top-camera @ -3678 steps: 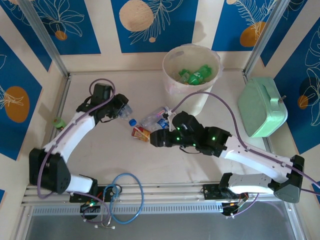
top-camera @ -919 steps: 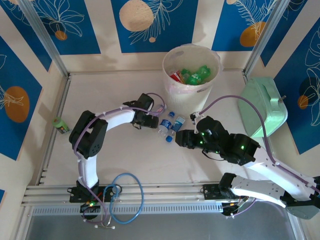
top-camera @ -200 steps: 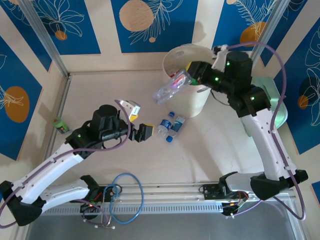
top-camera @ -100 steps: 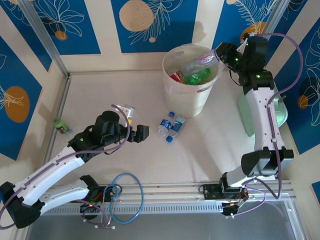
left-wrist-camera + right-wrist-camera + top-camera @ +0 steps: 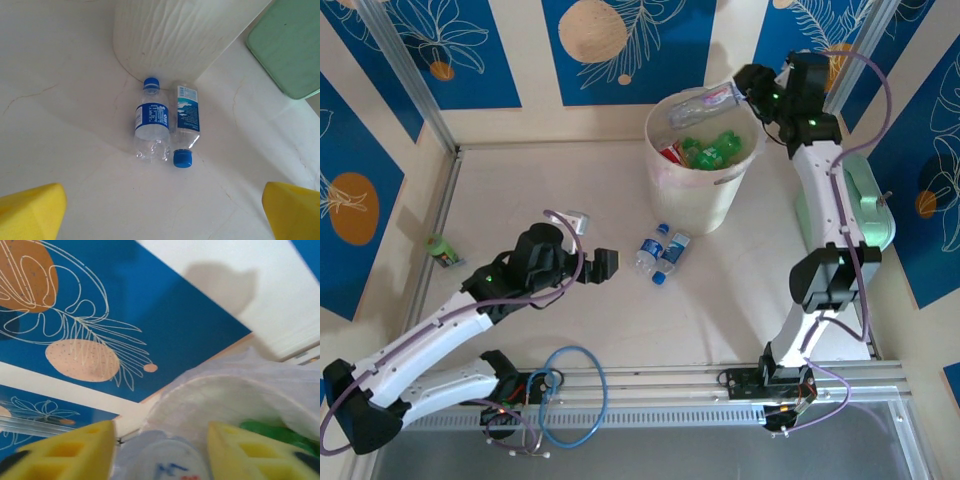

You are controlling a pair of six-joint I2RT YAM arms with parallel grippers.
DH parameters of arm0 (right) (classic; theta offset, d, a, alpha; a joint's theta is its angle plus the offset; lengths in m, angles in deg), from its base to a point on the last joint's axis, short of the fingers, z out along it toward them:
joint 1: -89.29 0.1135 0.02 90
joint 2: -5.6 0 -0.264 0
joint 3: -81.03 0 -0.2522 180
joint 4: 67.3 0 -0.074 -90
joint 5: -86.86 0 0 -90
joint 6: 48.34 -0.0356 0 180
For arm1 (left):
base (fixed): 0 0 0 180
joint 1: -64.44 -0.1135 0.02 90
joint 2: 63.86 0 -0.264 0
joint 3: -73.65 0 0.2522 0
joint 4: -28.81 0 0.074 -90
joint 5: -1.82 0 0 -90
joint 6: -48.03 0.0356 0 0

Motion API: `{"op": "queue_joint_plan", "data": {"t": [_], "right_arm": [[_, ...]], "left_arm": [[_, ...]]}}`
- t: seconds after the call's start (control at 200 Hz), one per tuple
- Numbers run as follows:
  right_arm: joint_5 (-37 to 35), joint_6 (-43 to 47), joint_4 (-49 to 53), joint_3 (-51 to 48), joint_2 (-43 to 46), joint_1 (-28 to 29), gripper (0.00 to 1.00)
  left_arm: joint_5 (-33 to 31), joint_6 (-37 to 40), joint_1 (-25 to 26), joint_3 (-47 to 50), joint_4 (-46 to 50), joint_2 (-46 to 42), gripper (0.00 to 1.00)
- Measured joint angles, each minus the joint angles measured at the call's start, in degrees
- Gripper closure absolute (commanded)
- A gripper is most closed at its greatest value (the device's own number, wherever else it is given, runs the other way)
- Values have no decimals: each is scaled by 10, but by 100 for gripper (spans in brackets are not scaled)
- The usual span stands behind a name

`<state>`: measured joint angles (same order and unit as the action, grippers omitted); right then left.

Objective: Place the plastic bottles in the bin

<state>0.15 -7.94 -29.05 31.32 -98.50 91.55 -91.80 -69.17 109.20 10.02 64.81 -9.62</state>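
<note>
Mint-green boxy case at right edge of table, close to right wall, small metal latch on outer side; rounded corner of same case at upper right in left wrist view. Tabletop pale cream, faint hairline cracks visible from left wrist. Blue wall panels with white leaf outlines plus peach and orange discs, cream strips between; same print in right wrist view. Slanted aluminium posts at both far corners. Slotted aluminium rail along near edge, blue hose loop lying over it left of centre.
</note>
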Motion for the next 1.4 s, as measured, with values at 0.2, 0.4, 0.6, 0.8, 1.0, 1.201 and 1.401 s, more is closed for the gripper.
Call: {"op": "queue_joint_plan", "data": {"t": [0.2,0.4,0.6,0.8,1.0,1.201,1.401], "right_arm": [[-12,19,43,53,-28,22,31],[-14,41,64,41,-4,12,33],[-2,74,65,-121,160,28,35],[4,105,77,-298,395,87,37],[-27,117,153,-414,579,183,38],[-69,77,240,-525,712,239,39],[-81,46,283,-567,739,252,40]], "left_arm": [[0,0,0,0,0,11,0],[-1,0,0,-2,0,34,0],[1,0,0,-7,-6,103,1],[12,-9,0,-34,-21,190,11],[38,-11,0,-75,-38,293,22],[47,-9,-1,-120,-45,388,21],[57,-9,-1,-160,-53,453,21]]}}
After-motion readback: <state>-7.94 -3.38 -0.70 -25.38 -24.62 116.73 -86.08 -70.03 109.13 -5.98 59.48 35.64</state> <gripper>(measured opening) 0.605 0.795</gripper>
